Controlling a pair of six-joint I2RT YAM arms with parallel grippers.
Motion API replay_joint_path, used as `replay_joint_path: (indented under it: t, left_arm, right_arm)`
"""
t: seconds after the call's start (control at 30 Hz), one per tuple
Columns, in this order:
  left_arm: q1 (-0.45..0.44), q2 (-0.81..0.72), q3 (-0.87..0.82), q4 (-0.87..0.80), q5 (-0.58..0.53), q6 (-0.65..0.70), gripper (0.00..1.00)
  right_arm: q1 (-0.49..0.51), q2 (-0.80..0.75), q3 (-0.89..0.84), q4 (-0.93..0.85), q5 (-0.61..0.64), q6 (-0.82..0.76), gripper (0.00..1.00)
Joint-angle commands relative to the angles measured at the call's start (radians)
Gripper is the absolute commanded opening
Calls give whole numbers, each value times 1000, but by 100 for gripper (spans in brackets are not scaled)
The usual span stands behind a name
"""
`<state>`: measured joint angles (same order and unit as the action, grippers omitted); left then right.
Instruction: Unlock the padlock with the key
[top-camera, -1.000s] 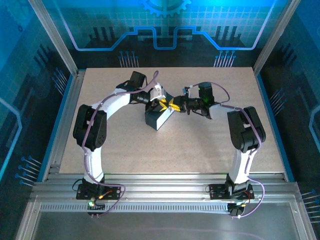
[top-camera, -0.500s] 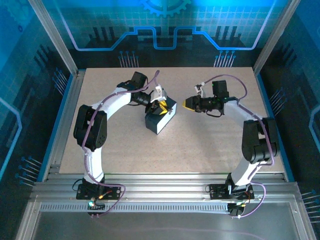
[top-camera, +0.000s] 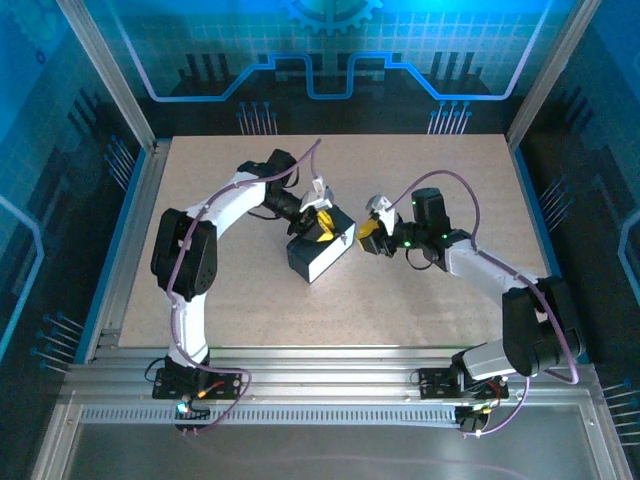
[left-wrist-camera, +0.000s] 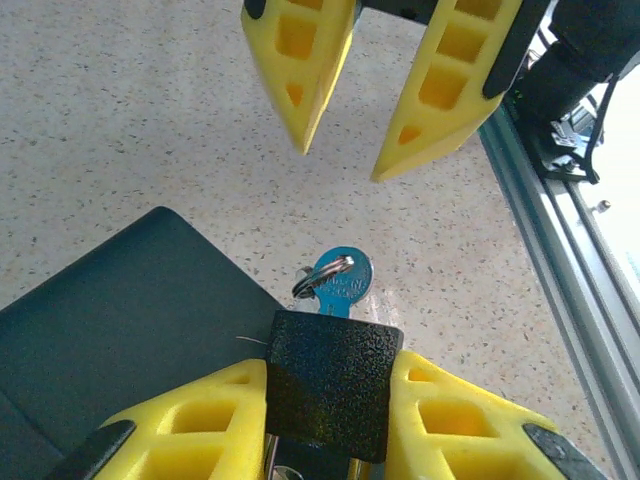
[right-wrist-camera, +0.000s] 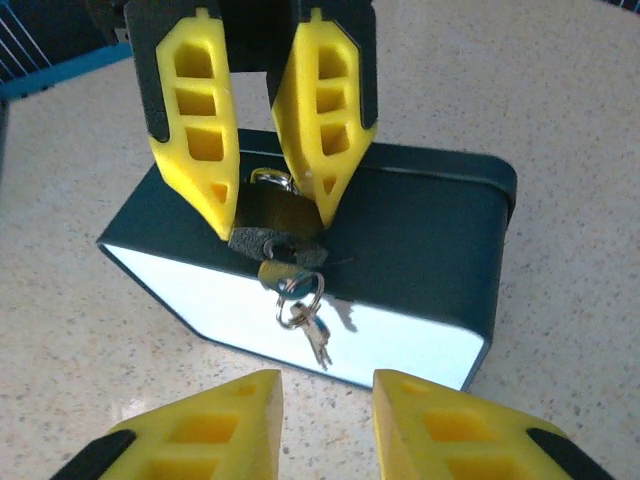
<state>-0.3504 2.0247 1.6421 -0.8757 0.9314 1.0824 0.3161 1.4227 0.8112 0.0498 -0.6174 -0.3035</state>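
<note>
My left gripper is shut on the black padlock and holds it just over the dark blue tin. The key sits in the padlock's keyhole, its head sticking out toward the right gripper. A ring with a second small key hangs from it. In the right wrist view the padlock shows between the left fingers. My right gripper is open, a short way from the key, with nothing between its fingers. From above, the left gripper and the right gripper face each other.
The tin lies on the speckled table under the left gripper, its pale side toward the right gripper. An aluminium rail runs along the table's edge.
The right gripper, at the padlock a second ago, drew back to the right, then came in again and stands off the key. The left gripper still holds the padlock; the tin shifted slightly.
</note>
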Motion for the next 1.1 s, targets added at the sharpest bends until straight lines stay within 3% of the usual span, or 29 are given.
replay_joint_path:
  t: [0.0, 1.07]
  left_arm:
    - [-16, 26, 33, -72, 67, 46, 15]
    - [-29, 16, 28, -32, 44, 20, 13]
  right_arm:
    - [25, -13, -10, 103, 70, -114, 28]
    - [78, 22, 2, 62, 25, -200, 27]
